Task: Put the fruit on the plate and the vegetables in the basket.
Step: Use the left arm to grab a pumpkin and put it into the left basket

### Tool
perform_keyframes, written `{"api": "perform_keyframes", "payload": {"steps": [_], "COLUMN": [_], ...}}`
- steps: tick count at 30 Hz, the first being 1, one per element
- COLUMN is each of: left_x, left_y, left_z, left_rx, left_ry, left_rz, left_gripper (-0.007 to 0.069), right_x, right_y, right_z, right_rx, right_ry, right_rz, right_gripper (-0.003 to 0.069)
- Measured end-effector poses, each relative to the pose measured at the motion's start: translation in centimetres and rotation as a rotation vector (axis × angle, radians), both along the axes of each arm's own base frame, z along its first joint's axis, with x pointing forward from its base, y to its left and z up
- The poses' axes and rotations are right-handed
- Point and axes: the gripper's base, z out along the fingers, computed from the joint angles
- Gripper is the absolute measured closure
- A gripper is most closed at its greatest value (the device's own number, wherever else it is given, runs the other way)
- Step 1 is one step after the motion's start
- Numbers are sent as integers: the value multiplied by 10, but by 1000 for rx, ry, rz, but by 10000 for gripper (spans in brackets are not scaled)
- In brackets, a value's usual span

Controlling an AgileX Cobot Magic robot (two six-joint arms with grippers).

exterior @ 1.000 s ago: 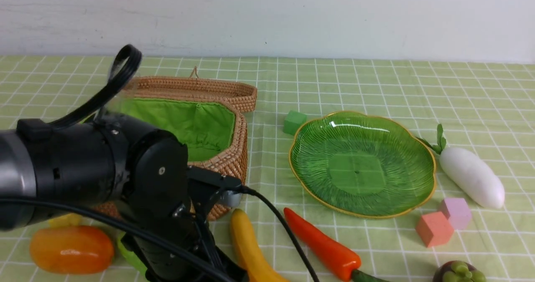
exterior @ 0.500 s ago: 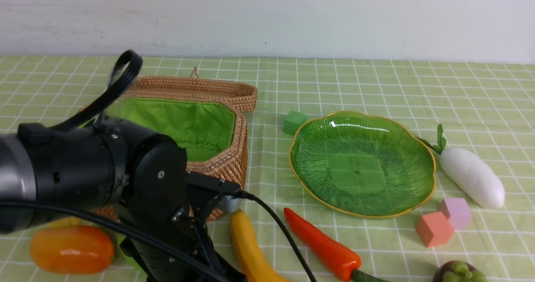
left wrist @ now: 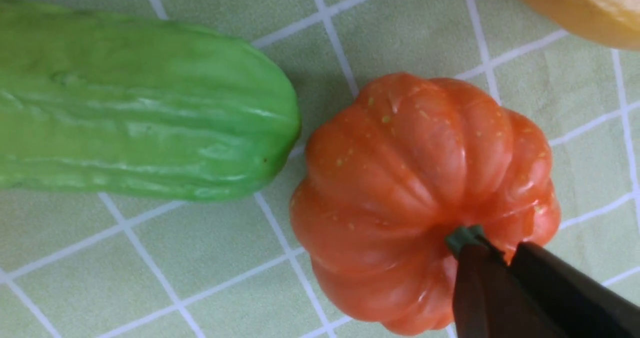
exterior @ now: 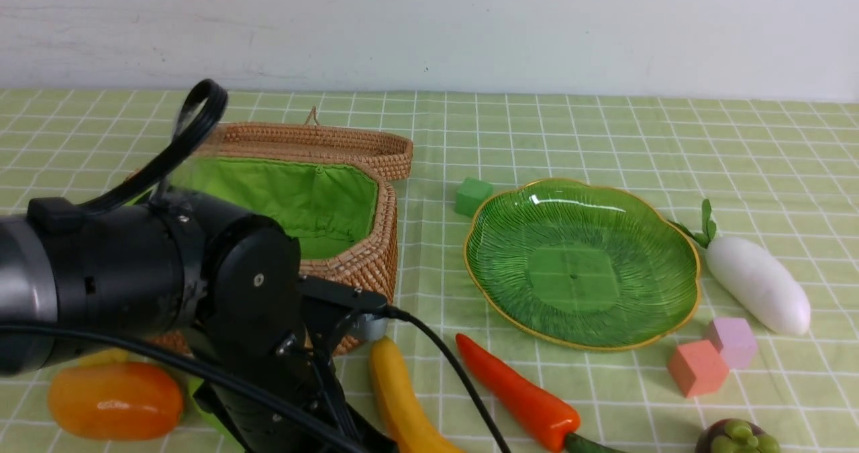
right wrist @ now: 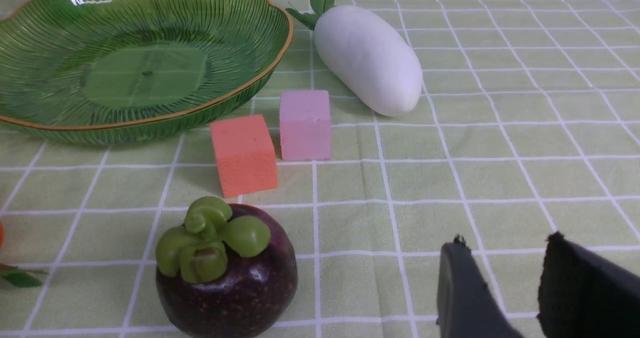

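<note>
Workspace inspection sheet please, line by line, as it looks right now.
Surface: green checked tablecloth, flat.
Job's things: basket open; plate empty; banana, mango, mangosteen, radish, chili, gourd, pumpkin all on the cloth.
Clutter: green cube, pink cube, orange cube.
Grippers: left gripper shut on the pumpkin's stem; right gripper open, empty.
Cables: black cable off the left arm.
Surroundings: white wall behind.

You had the basket [exterior: 376,252] left of the plate [exterior: 580,265], the radish [exterior: 758,285] toward the desk's [exterior: 604,124] right edge, the banana [exterior: 399,399] before the basket.
</note>
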Motion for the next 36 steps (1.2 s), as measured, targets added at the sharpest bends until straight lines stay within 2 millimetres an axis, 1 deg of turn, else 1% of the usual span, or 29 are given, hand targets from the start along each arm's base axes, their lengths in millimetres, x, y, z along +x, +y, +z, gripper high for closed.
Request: {"api": "perform_keyframes", "payload": {"steps": [9,12,15,17,20,23,26,27,30,33,34,35,36], "left_x": [0,-3,-9,-15,-20,-18,-6,1,22,44,49,62,70], "left_y": [0,2,4,6,8,16,33,41,67,93,98,108,113], "left_z": [1,8,20,33,57,90,118,130,153,166,166,166,162], "left_rx": [-3,-16,-51,-80,-118,-148,-158,-158,-157,-174,-177,-197,-211], "left_ry": [-5,-20,-36,-43,-80,-150,-231,-273,-369,-450,-461,-480,-480], "left_rz": [-6,-5,-16,-29,-50,-41,15,40,139,256,281,348,388], "left_gripper": [606,606,606,606,606,606,606,606,606,606,606,606,606], "right_x": [0,0,0,0,0,0,0,0,0,0,0,0,0], "right_y": [0,0,0,0,0,0,0,0,0,0,0,0,0], "right_z": [0,0,0,0,0,0,0,0,0,0,0,0,0], "right_rx": [0,0,0,0,0,0,0,0,0,0,0,0,0], "right_ry": [0,0,0,0,0,0,0,0,0,0,0,0,0], "right_rz": [0,0,0,0,0,0,0,0,0,0,0,0,0], "right_gripper": [417,417,417,417,417,417,417,417,417,417,417,417,417]}}
